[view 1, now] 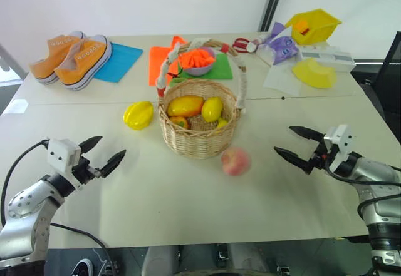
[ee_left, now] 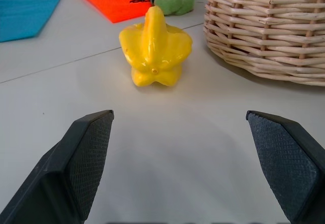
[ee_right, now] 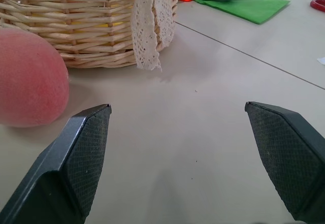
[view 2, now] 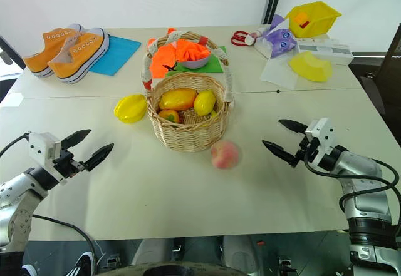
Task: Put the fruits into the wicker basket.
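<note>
The wicker basket [view 1: 199, 122] stands mid-table with several yellow and orange toy fruits inside. A ridged yellow starfruit [view 1: 138, 114] lies on the table just left of it. A pink-orange peach [view 1: 235, 161] rests at the basket's front right. My left gripper [view 1: 102, 153] hovers open near the table's front left, a good way short of the starfruit [ee_left: 154, 51]. My right gripper [view 1: 294, 143] hangs open at the front right, apart from the peach [ee_right: 28, 79], with nothing between its fingers.
Behind the basket sit a purple bowl [view 1: 200, 67] with an orange cloth bundle on green and orange mats. Orange sneakers [view 1: 72, 56] and a blue mat lie back left. A yellow bin [view 1: 313, 24], red scissors [view 1: 243, 44] and a yellow dish [view 1: 314, 74] are back right.
</note>
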Available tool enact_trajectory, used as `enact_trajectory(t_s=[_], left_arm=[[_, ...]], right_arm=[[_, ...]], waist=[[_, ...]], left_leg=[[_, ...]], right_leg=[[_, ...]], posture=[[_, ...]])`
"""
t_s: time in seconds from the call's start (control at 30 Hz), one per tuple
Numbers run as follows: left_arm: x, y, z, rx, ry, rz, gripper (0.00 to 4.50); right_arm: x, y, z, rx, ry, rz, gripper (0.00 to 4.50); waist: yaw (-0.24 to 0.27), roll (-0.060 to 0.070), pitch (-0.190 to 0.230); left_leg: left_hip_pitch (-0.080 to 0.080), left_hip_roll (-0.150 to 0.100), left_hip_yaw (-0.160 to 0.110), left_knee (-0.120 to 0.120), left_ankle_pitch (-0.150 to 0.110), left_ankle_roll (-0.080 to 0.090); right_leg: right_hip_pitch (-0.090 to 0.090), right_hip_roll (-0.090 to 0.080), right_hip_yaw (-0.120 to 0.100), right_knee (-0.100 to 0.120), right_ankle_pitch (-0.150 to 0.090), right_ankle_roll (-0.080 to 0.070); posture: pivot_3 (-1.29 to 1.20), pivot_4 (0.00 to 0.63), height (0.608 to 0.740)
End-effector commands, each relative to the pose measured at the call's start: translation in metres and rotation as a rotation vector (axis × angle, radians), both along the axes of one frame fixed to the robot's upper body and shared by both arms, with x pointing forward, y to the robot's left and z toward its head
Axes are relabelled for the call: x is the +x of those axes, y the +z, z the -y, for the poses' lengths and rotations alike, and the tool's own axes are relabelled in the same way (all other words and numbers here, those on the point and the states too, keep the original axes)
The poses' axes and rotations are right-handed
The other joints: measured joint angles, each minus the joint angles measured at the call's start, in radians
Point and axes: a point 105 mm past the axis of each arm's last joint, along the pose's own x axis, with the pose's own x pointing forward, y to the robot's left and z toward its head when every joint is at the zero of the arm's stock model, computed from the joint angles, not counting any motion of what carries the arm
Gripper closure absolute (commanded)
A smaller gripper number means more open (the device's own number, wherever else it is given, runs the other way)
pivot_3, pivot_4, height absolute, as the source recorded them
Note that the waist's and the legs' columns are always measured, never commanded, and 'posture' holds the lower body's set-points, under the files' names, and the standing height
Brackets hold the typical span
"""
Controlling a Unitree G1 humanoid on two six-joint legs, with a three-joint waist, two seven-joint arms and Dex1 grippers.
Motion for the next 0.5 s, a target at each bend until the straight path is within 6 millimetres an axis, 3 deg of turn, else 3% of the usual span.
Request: enact_trajectory(t_s=[0.03, 0.5], left_arm=[[0.001, 0.008, 0.005, 0.026, -0.02, 0.04, 0.0], [0.003, 0.017, 0.015, -0.002, -0.055, 0.115, 0.0]], right_arm=[[0.002, 0.011, -0.003, 0.002, 0.01, 0.051, 0.09], [0.001, 0.013, -0.01, 0.009, 0.026, 0.057, 0.09]], waist=[[0.0, 0.0, 0.0], [0.0, 0.0, 0.0]], left_leg=[[0.0, 0.0, 0.0, 0.0, 0.0, 0.0], [0.0, 0.0, 0.0, 0.0, 0.0, 0.0]], right_leg=[[0.0, 0.0, 0.0, 0.0, 0.0, 0.0], [0.0, 0.0, 0.0, 0.0, 0.0, 0.0]], posture=[[0.0, 0.15, 0.74], [0.0, 0.15, 0.74]])
